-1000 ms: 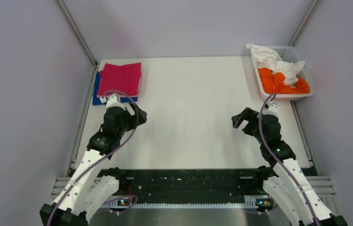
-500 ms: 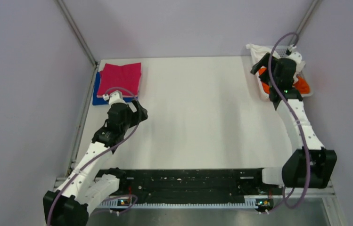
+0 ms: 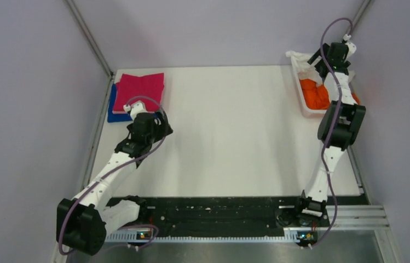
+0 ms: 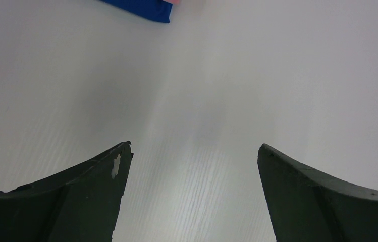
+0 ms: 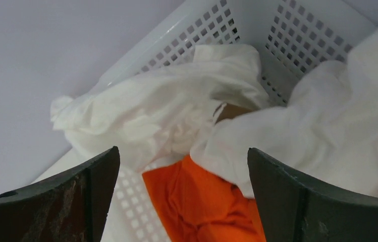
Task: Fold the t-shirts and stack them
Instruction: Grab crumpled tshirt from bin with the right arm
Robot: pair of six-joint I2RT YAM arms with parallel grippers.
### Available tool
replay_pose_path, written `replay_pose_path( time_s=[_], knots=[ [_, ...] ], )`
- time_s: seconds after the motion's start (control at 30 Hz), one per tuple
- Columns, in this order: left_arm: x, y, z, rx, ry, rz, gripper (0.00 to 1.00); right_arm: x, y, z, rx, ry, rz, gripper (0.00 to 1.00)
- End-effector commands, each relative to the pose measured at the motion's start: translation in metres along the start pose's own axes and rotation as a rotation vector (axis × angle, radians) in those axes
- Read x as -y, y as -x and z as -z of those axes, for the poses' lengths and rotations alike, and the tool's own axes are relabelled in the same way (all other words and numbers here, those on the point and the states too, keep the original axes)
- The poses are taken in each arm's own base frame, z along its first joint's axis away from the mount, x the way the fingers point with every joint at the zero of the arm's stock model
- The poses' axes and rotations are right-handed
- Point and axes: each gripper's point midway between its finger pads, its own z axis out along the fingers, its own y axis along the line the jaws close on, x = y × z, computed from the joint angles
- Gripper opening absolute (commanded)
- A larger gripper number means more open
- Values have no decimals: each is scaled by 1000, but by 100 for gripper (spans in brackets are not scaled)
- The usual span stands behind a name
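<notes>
Magenta shirt (image 3: pixel 141 90): folded flat, roughly square, lying on a folded blue shirt (image 3: pixel 114 112) at the far-left corner of the desk (image 3: pixel 235 142). The blue shows past it along the left and near sides. My left wrist view catches only a blue corner at its top edge.

White shirt (image 5: pixel 151 116): crumpled in loose folds in the basket (image 5: pixel 298 35) at the far-right corner, with one end draped over the rim. A small brown patch shows between its folds.

Orange shirt (image 5: pixel 202 206): bunched up, partly under the white one, towards the near end of the basket.

Left jaws: spread wide, nothing between them, over bare desk just near of the magenta-on-blue stack.

Right jaws: spread wide, nothing held, over the far end of the basket above the white shirt. I cannot tell whether they touch the cloth.
</notes>
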Motion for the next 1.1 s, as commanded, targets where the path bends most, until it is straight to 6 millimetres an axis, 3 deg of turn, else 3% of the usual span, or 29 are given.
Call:
replay_pose_path(
  time_s=[0.0,0.1,0.2,0.3,0.37,0.43,0.53,0.63,0.73,0.87,1.07],
  knots=[
    [12,33,-6,94,10,9,99,-7,19,-49,81,14,-50,94],
    [11,32,-13,76,42,3,99,4,5,-86,73,0,-109,91],
    [11,32,-20,67,60,-3,99,9,-17,-112,58,43,-153,77],
    [12,32,-24,55,74,-11,99,-1,-21,-124,66,146,-163,44],
    [12,35,-23,53,82,-13,99,-12,-8,-120,91,216,-183,22],
    [13,38,-18,55,80,-9,99,-25,21,-104,140,267,-176,0],
    [15,43,-6,79,49,10,99,-48,87,-61,265,329,-112,0],
    [16,46,7,109,9,32,99,-72,152,0,394,381,-45,0],
    [14,45,19,126,-25,46,99,-92,201,65,494,441,-2,0],
    [16,45,36,146,-88,56,99,-122,233,148,566,597,42,0],
    [18,50,67,173,-163,83,99,-182,230,262,534,994,98,0]
  ],
)
